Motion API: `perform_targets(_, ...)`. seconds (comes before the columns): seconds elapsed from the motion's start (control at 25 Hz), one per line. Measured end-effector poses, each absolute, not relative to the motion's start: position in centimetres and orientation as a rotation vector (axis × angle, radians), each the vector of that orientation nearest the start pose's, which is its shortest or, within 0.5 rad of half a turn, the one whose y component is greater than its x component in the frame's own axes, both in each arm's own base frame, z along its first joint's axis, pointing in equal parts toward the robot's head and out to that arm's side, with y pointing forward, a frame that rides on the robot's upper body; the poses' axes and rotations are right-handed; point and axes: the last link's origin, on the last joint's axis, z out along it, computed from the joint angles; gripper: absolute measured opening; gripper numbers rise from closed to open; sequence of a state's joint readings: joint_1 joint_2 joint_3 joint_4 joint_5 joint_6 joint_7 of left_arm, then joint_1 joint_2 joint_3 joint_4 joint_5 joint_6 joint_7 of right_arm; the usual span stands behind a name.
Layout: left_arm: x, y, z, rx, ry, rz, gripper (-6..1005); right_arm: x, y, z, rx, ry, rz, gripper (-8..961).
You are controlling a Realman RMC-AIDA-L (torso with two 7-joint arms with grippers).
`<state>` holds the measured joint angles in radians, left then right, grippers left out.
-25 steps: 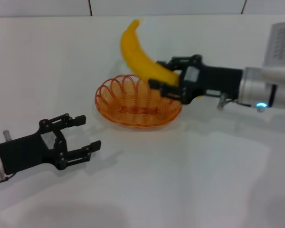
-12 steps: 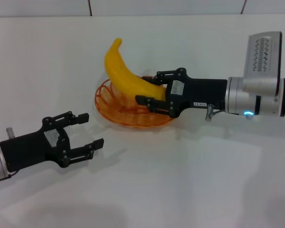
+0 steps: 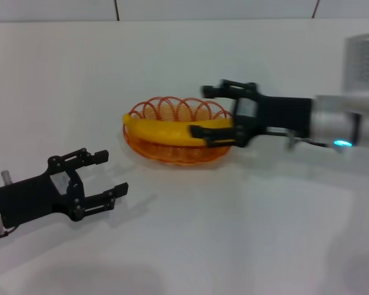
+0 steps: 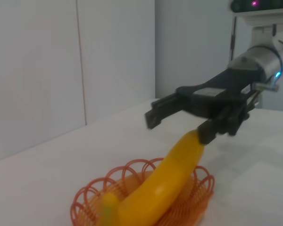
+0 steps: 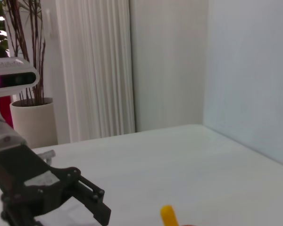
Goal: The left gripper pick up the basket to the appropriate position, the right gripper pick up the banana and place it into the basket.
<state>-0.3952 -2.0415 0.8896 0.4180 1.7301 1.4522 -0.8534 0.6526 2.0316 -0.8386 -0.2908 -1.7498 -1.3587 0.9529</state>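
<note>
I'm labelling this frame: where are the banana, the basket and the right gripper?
banana (image 3: pixel 163 131), head view, middle of its yellow body.
basket (image 3: pixel 172 155), head view, near wire wall.
right gripper (image 3: pixel 202 111), head view, midway between its fingertips.

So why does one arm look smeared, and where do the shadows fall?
Head view: the right gripper by the banana is streaked with motion blur, while the left gripper is sharp and casts a soft shadow on the table. Left wrist view: the basket is slightly soft up close.
</note>
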Motion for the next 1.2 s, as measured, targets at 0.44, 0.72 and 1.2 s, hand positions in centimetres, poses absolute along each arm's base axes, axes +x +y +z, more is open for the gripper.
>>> perform_targets(0.44,-31.8,27.5,-2.6,-2.596,-0.342,-0.676,775,32.8,28.6,1.8,-2.534,0.373,0.654,905)
perform_targets(0.72,-32.0,27.3,-2.5,-2.581,-0.342,-0.677,775,34.1,27.9,2.2,-2.481,0.380,0.616,905)
perform_targets(1.2,-31.8,27.7,-2.4,-2.567,-0.330,-0.681,775,34.2,28.1,2.1,-2.477,0.389,0.607,905)
